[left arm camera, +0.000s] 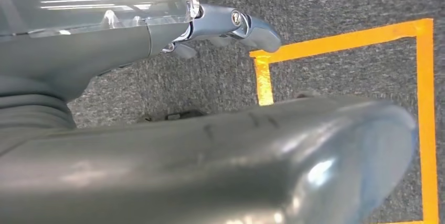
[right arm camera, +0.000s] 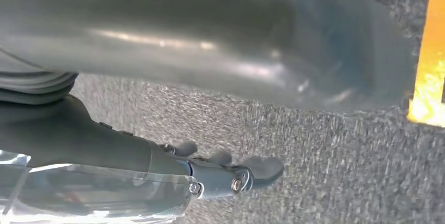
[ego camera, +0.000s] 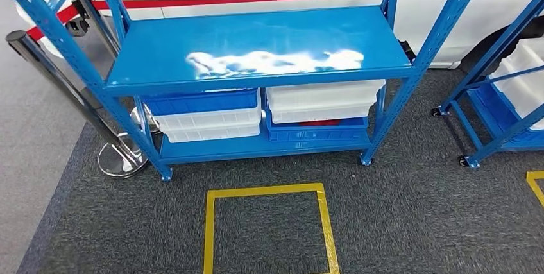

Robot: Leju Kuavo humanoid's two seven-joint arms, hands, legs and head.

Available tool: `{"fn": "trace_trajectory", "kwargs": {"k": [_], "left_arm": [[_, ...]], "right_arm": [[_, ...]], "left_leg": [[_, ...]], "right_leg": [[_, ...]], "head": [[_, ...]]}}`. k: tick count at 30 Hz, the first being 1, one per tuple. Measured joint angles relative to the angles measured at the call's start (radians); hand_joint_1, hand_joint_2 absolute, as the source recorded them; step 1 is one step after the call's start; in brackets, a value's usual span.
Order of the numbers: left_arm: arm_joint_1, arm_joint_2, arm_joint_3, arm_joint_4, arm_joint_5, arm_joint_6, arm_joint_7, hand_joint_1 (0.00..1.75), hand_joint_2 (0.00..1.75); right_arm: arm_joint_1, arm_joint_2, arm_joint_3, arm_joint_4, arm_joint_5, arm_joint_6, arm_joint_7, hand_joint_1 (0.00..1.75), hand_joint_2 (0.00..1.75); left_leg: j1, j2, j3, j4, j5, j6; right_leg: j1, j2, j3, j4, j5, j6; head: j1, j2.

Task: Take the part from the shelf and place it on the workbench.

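Your left hand (left arm camera: 231, 27) and right hand (right arm camera: 231, 174) hang empty over grey carpet, fingers loose, far below the blue shelf (ego camera: 256, 46) ahead. The part is probably in the lower white bins (ego camera: 321, 101) (contents hidden), so its handling cannot be judged.

The left robot hand (left arm camera: 231, 27) hangs above the floor with nothing in it, its fingers (left arm camera: 260, 32) stretched out loosely and apart. The right robot hand (right arm camera: 231, 174) hangs the same way, its fingers (right arm camera: 265, 166) extended and holding nothing. Both arms point downward.
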Motion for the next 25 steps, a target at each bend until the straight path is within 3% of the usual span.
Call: {"fn": "trace_trajectory", "kwargs": {"k": [1, 3, 5, 6, 7, 8, 11, 12, 14, 16, 18, 20, 21, 22, 23, 24, 25], "left_arm": [[-0.004, 0.0, -0.001, 0.0, -0.003, 0.0, 0.003, 0.0, 0.0], [-0.01, 0.001, -0.005, 0.0, -0.008, 0.0, 0.009, 0.0, 0.0], [-0.01, 0.0, -0.008, 0.0, -0.006, 0.001, 0.014, 0.0, 0.0], [-0.007, 0.001, -0.008, 0.0, 0.0, 0.004, 0.012, 0.0, 0.0], [-0.002, 0.001, -0.006, 0.0, 0.01, 0.006, 0.008, 0.0, 0.0], [0.004, 0.002, -0.001, 0.0, 0.023, 0.009, -0.001, 0.0, 0.0], [0.033, 0.007, 0.017, 0.003, 0.052, 0.016, -0.028, 0.0, 0.0], [0.041, 0.009, 0.022, 0.004, 0.057, 0.018, -0.032, 0.0, 0.0], [0.045, 0.01, 0.031, 0.005, 0.064, 0.021, -0.036, 0.0, 0.0], [0.039, 0.009, 0.036, 0.005, 0.067, 0.022, -0.037, 0.0, 0.0], [0.035, 0.01, 0.04, 0.005, 0.068, 0.023, -0.038, 0.0, 0.0], [0.035, 0.01, 0.043, 0.005, 0.069, 0.024, -0.039, 0.0, 0.0], [0.036, 0.01, 0.045, 0.005, 0.069, 0.024, -0.039, 0.0, 0.0], [0.038, 0.01, 0.047, 0.005, 0.069, 0.024, -0.038, 0.0, 0.0], [0.04, 0.01, 0.048, 0.005, 0.069, 0.024, -0.038, 0.0, 0.0], [0.042, 0.01, 0.05, 0.005, 0.069, 0.023, -0.038, 0.0, 0.0], [0.044, 0.009, 0.05, 0.005, 0.069, 0.023, -0.037, 0.0, 0.0]], "right_arm": [[-0.001, 0.002, -0.002, 0.0, -0.002, -0.003, 0.002, 0.0, 0.0], [-0.003, 0.004, -0.009, -0.001, -0.005, -0.008, 0.006, 0.0, 0.0], [-0.003, 0.004, -0.014, -0.001, -0.002, -0.007, 0.004, 0.0, 0.0], [-0.003, 0.004, -0.015, -0.001, 0.004, -0.001, -0.002, 0.0, 0.0], [-0.001, 0.004, -0.015, -0.001, 0.012, 0.008, -0.011, 0.0, 0.0], [0.0, 0.004, -0.015, -0.001, 0.018, 0.025, -0.022, 0.0, 0.0], [-0.002, 0.007, -0.015, 0.0, 0.016, 0.071, -0.045, 0.0, 0.0], [-0.006, 0.008, -0.015, -0.001, 0.015, 0.075, -0.047, 0.0, 0.0], [-0.013, 0.01, -0.015, -0.001, 0.018, 0.067, -0.046, 0.0, 0.0], [-0.013, 0.01, -0.015, -0.002, 0.022, 0.054, -0.044, 0.0, 0.0], [-0.015, 0.01, -0.016, -0.002, 0.022, 0.049, -0.043, 0.0, 0.0], [-0.017, 0.01, -0.016, -0.002, 0.022, 0.047, -0.043, 0.0, 0.0], [-0.016, 0.01, -0.015, -0.002, 0.022, 0.047, -0.043, 0.0, 0.0], [-0.015, 0.01, -0.016, -0.002, 0.022, 0.048, -0.043, 0.0, 0.0], [-0.013, 0.01, -0.016, -0.002, 0.021, 0.048, -0.043, 0.0, 0.0], [-0.011, 0.01, -0.016, -0.002, 0.021, 0.049, -0.043, 0.0, 0.0], [-0.01, 0.01, -0.016, -0.002, 0.02, 0.049, -0.043, 0.0, 0.0]], "left_leg": [[0.001, 0.003, -0.019, 0.038, 0.0, -0.005], [0.004, 0.009, -0.092, 0.158, -0.025, -0.016], [0.007, 0.011, -0.177, 0.255, -0.09, -0.02], [0.008, 0.012, -0.203, 0.265, -0.114, -0.02], [0.008, 0.012, -0.218, 0.247, -0.117, -0.017], [0.007, 0.009, -0.222, 0.202, -0.088, -0.013], [0.001, -0.021, -0.224, 0.051, 0.089, 0.005], [-0.002, -0.029, -0.221, 0.032, 0.121, 0.011], [-0.004, -0.03, -0.2, 0.021, 0.124, 0.023], [-0.002, -0.024, -0.169, 0.003, 0.118, 0.037], [-0.001, -0.02, -0.142, -0.008, 0.104, 0.048], [-0.002, -0.017, -0.121, -0.01, 0.085, 0.053], [-0.002, -0.017, -0.108, -0.01, 0.073, 0.053], [-0.002, -0.018, -0.093, -0.01, 0.061, 0.052], [-0.003, -0.019, -0.076, -0.01, 0.048, 0.051], [-0.003, -0.019, -0.059, -0.011, 0.034, 0.05], [-0.004, -0.019, -0.049, -0.011, 0.028, 0.049]], "right_leg": [[-0.001, -0.001, 0.012, -0.003, -0.007, -0.006], [-0.001, -0.003, 0.038, -0.008, -0.025, -0.014], [-0.001, -0.002, 0.064, -0.011, -0.047, -0.016], [0.0, 0.0, 0.08, -0.011, -0.06, -0.016], [0.0, 0.002, 0.098, -0.011, -0.074, -0.016], [0.001, 0.007, 0.118, -0.011, -0.089, -0.014], [0.004, 0.03, 0.158, -0.011, -0.128, -0.004], [0.005, 0.039, 0.168, -0.011, -0.137, 0.0], [0.005, 0.051, 0.184, -0.003, -0.14, 0.014], [0.004, 0.039, 0.169, 0.049, -0.13, 0.024], [0.004, 0.017, 0.106, 0.149, -0.154, 0.029], [0.004, 0.009, 0.025, 0.242, -0.211, 0.034], [0.003, 0.008, -0.007, 0.263, -0.231, 0.035], [0.004, 0.008, -0.026, 0.257, -0.235, 0.035], [0.005, 0.007, -0.033, 0.226, -0.216, 0.032], [0.008, 0.007, -0.032, 0.173, -0.173, 0.027], [0.009, 0.007, -0.03, 0.144, -0.15, 0.024]], "head": [[0.0, 0.0], [0.0, 0.0], [-0.001, 0.0], [-0.001, 0.0], [-0.001, 0.0], [-0.001, 0.0], [0.0, 0.0], [-0.001, 0.0], [-0.001, 0.0], [-0.001, 0.0], [-0.001, 0.0], [-0.001, 0.0], [-0.001, 0.0], [-0.001, 0.0], [-0.001, 0.0], [-0.001, 0.0], [-0.001, 0.0]]}}
